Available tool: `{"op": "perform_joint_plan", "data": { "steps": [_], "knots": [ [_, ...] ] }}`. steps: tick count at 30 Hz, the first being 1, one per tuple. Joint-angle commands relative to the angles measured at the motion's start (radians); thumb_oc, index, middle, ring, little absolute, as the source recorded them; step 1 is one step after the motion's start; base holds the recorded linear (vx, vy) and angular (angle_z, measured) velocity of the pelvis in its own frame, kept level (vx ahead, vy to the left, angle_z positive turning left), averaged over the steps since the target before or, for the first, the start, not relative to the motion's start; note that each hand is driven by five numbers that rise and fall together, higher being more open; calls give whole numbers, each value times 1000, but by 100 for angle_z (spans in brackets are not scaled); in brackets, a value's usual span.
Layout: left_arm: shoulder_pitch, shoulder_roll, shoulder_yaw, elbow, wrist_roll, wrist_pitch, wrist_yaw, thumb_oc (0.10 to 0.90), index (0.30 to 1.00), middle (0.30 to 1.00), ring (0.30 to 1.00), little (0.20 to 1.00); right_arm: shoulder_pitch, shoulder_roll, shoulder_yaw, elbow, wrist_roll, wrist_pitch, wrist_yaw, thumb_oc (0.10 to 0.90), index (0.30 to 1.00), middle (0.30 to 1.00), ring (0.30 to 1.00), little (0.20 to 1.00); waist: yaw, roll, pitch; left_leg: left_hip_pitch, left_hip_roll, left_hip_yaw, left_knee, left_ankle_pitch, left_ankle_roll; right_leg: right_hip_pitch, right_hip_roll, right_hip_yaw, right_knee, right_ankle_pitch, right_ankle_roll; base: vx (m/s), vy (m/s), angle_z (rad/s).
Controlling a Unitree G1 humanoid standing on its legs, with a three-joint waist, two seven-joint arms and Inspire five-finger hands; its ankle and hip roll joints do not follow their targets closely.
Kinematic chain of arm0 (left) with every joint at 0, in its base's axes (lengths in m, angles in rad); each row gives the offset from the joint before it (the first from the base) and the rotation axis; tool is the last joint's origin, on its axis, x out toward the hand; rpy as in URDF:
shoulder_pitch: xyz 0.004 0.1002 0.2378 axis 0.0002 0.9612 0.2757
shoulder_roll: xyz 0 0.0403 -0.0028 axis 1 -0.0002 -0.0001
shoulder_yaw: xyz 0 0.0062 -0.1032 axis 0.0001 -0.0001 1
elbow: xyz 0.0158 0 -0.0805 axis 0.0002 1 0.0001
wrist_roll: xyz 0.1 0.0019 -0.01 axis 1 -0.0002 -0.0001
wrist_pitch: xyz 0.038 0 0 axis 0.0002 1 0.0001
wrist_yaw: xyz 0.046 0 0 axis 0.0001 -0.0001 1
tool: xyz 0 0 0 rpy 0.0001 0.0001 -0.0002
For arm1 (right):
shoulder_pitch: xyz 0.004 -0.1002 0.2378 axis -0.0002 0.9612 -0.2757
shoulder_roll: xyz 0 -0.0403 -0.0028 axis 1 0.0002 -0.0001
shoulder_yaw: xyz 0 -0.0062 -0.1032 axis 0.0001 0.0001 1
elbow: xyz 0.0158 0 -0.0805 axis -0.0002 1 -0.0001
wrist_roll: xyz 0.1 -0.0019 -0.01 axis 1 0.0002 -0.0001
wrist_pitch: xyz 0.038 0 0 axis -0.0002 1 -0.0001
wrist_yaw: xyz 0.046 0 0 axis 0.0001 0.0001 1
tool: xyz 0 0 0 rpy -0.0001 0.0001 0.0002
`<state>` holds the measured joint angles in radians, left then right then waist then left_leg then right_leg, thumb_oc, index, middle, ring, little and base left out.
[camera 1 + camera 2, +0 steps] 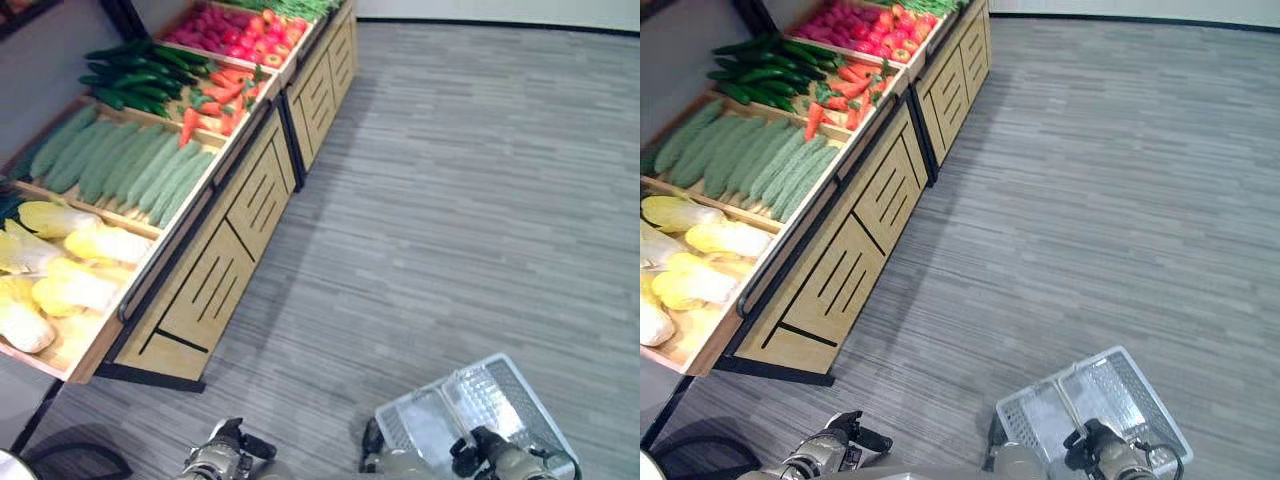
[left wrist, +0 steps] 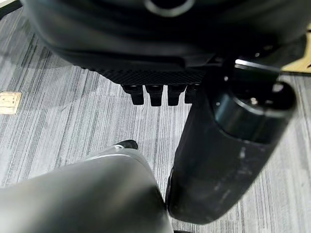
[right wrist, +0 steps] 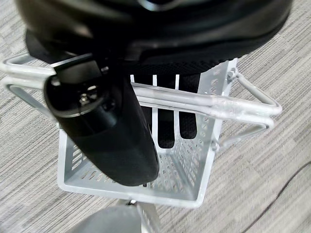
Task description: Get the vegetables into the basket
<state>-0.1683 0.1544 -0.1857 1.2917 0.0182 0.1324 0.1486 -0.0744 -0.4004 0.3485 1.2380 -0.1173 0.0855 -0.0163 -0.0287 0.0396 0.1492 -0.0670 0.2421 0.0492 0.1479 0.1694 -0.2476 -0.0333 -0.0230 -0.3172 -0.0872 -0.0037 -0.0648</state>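
Note:
A wooden shelf (image 1: pixel 215 270) along the left carries the vegetables: pale yellow cabbages (image 1: pixel 70 270), long light-green gourds (image 1: pixel 130 160), dark green cucumbers (image 1: pixel 135 70), orange carrots (image 1: pixel 220 95) and red produce (image 1: pixel 235 30). The white plastic basket (image 1: pixel 500 400) hangs low at the right over the floor and holds nothing. My right hand (image 3: pixel 146 29) is curled round its two handles (image 3: pixel 204 104), thumb in front. My left hand (image 2: pixel 146 39) hangs over the floor with relaxed fingers and holds nothing. Both hands are well away from the shelf.
Grey striped carpet (image 1: pixel 450 200) stretches from the shelf's slatted front to the right and far side. The shelf's bins are split by wooden dividers. A small pale plate (image 2: pixel 9 102) lies flat in the floor.

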Motion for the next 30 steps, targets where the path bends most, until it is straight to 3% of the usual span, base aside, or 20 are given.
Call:
{"op": "perform_joint_plan", "data": {
  "steps": [1, 2, 5, 7, 11, 16, 21, 22, 25, 30],
  "knots": [
    [33, 57, -32, -22, 3, 15, 20, 900, 1000, 1000, 1000, 1000, -25, -10, -12, -8, -4, -3, -16, 400, 300, 300, 300, 300, 60, -14, 77, -142, -82, 74, -157, 60, 78, 59, -71, 132, 91, -39, 160, 274, 33, 62],
    [33, 57, -32, -21, 3, 15, 20, 900, 1000, 1000, 1000, 1000, -24, -9, -12, -8, -4, -3, -16, 400, 300, 300, 300, 300, 61, -17, 78, -135, -85, 76, -163, 61, 77, 63, -74, 134, 92, -43, 161, 266, 53, 29],
    [39, 60, -33, -27, 4, 8, 22, 900, 1000, 1000, 1000, 1000, -26, -1, -4, -4, -9, -8, -19, 400, 300, 300, 300, 300, 81, -14, 86, -177, -55, 106, -219, 140, 55, 126, -58, 186, 99, -76, 163, 251, 80, -46],
    [41, 62, -31, -27, 5, 9, 20, 900, 1000, 1000, 1000, 1000, -27, 1, -2, 1, -12, -8, -17, 400, 300, 300, 300, 300, 87, -15, 85, -177, -53, 121, -222, 144, 53, 142, -54, 197, 98, -83, 165, 217, 107, -78],
    [62, 72, -25, -23, 23, 10, 12, 900, 1000, 1000, 1000, 1000, -29, 16, 8, 19, -27, -6, -6, 400, 300, 300, 300, 300, 104, -25, 61, -148, -57, 145, -217, 112, 73, 202, -61, 240, 71, -109, 179, 182, 130, -73],
    [66, 84, -33, -17, 54, 13, 2, 900, 1000, 1000, 1000, 1000, -21, 31, 1, 25, -34, -3, 0, 400, 300, 300, 300, 300, 110, -57, 31, -146, -91, 204, -175, 60, 126, 227, -119, 267, 99, -124, 210, 171, 185, -34],
    [52, 104, -21, -28, 34, 13, 13, 900, 1000, 1000, 1000, 1000, -31, 47, -1, 22, -34, 0, 0, 400, 300, 300, 300, 300, 123, -89, 10, -140, -139, 243, -163, 1, 163, 189, -160, 295, 109, -61, 251, 126, 170, -21],
    [49, 107, -21, -29, 33, 14, 11, 900, 1000, 1000, 1000, 1000, -36, 50, 3, 24, -40, 1, 1, 400, 300, 300, 300, 300, 127, -101, 2, -135, -158, 253, -163, -18, 176, 176, -174, 299, 121, -20, 267, 58, 79, -15],
    [47, 109, -19, -35, 27, 13, 13, 900, 1000, 1000, 1000, 1000, -41, 54, 5, 24, -39, 3, 2, 400, 300, 300, 300, 300, 133, -112, -4, -123, -174, 263, -173, -32, 188, 162, -184, 299, 136, 12, 281, 102, 136, -23],
    [39, 118, -10, -37, 17, 15, 13, 900, 1000, 1000, 1000, 1000, -48, 63, 10, 17, -40, 5, 10, 400, 300, 300, 300, 300, 147, -142, -4, -88, -214, 274, -207, -59, 212, 131, -206, 268, 204, 124, 310, 67, 112, -5]
  ]
}}
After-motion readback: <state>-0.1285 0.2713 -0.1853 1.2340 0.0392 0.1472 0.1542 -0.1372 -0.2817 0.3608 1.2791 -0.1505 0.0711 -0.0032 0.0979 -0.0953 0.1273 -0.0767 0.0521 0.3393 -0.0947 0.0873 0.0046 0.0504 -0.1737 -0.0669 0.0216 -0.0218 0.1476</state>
